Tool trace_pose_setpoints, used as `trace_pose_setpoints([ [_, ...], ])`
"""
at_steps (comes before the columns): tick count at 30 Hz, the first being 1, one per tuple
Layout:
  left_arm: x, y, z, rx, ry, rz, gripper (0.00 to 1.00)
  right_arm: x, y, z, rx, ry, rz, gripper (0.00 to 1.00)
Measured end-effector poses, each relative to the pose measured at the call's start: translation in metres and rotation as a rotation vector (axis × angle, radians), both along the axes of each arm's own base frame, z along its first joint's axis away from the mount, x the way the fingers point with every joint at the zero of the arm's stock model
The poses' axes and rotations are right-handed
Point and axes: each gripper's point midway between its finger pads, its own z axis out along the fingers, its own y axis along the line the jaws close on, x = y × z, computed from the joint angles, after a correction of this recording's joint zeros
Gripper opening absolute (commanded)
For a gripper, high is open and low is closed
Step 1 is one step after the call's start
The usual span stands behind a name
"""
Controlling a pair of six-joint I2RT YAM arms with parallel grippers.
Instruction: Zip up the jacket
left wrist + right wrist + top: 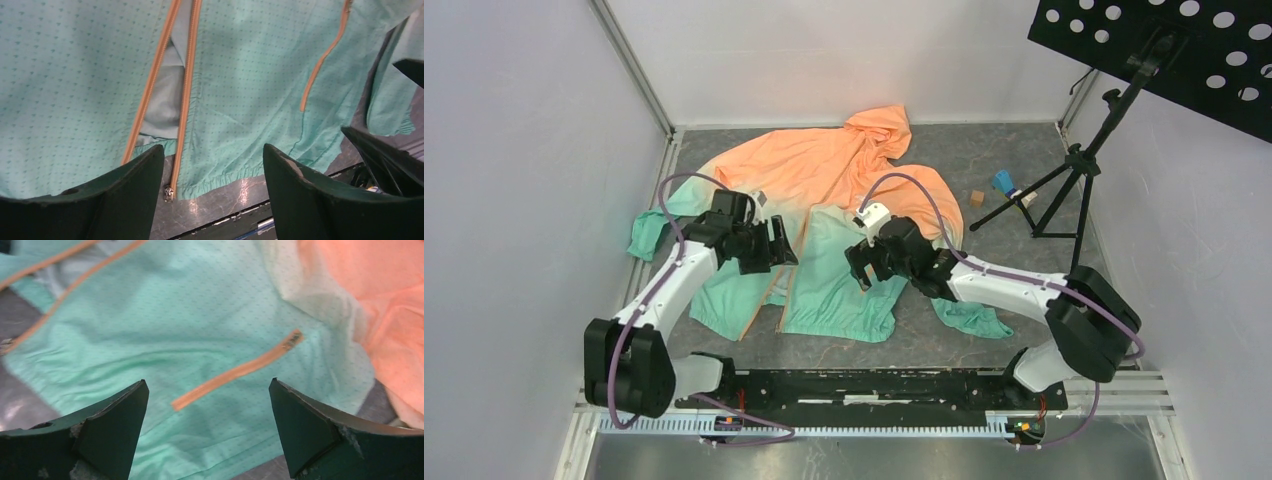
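The jacket [824,190] lies spread on the grey table, orange hood at the far side, mint hem towards me. Its front is unzipped. In the left wrist view the two orange zipper tapes [186,90] run apart, with the metal slider [169,192] at the hem end of the right tape. My left gripper [769,245] is open and empty over the left front panel, and its jaws [214,150] stand wide above the hem. My right gripper [861,265] is open and empty over the right front panel, and its jaws [208,382] stand either side of the orange pocket zipper [240,371].
A black tripod stand [1074,170] with a perforated tray stands at the back right. A small wooden block [976,198] and a blue object [1004,182] lie near its feet. White walls close in left and right. The black mounting rail [874,385] runs along the near edge.
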Motion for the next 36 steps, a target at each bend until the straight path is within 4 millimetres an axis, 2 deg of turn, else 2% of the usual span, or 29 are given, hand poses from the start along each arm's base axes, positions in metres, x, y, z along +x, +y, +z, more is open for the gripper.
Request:
trace_pose_setpoints([
  [3, -0.001, 0.001, -0.012, 0.024, 0.045, -0.01, 0.69, -0.021, 0.021, 0.016, 0.105, 0.031, 0.064, 0.98],
  [5, 0.001, 0.0, -0.025, 0.045, 0.098, -0.031, 0.64, -0.039, 0.036, 0.019, 0.192, 0.077, 0.11, 0.96],
  [9, 0.009, -0.008, -0.041, 0.074, 0.165, -0.089, 0.55, -0.077, 0.052, 0.006, 0.303, 0.199, 0.179, 0.93],
  [12, 0.009, -0.012, -0.053, 0.08, 0.204, -0.124, 0.54, -0.095, 0.057, -0.003, 0.36, 0.281, 0.202, 0.89],
  [15, 0.003, -0.009, -0.059, 0.094, 0.235, -0.141, 0.58, -0.099, 0.063, -0.002, 0.402, 0.314, 0.206, 0.86],
  [20, 0.002, -0.006, -0.061, 0.117, 0.233, -0.162, 0.59, -0.104, 0.075, 0.002, 0.476, 0.345, 0.223, 0.76],
  [25, -0.002, -0.009, -0.065, 0.123, 0.248, -0.187, 0.57, -0.113, 0.085, -0.009, 0.49, 0.39, 0.234, 0.64],
  [30, -0.008, -0.014, -0.071, 0.126, 0.275, -0.214, 0.49, -0.122, 0.097, -0.021, 0.488, 0.435, 0.234, 0.55],
  [32, -0.01, -0.016, -0.073, 0.131, 0.284, -0.228, 0.43, -0.123, 0.104, -0.023, 0.493, 0.442, 0.233, 0.55],
  [35, -0.014, -0.019, -0.077, 0.136, 0.297, -0.244, 0.28, -0.123, 0.114, -0.021, 0.504, 0.441, 0.232, 0.57],
  [36, -0.015, -0.02, -0.078, 0.138, 0.302, -0.25, 0.27, -0.124, 0.117, -0.02, 0.509, 0.439, 0.231, 0.57],
])
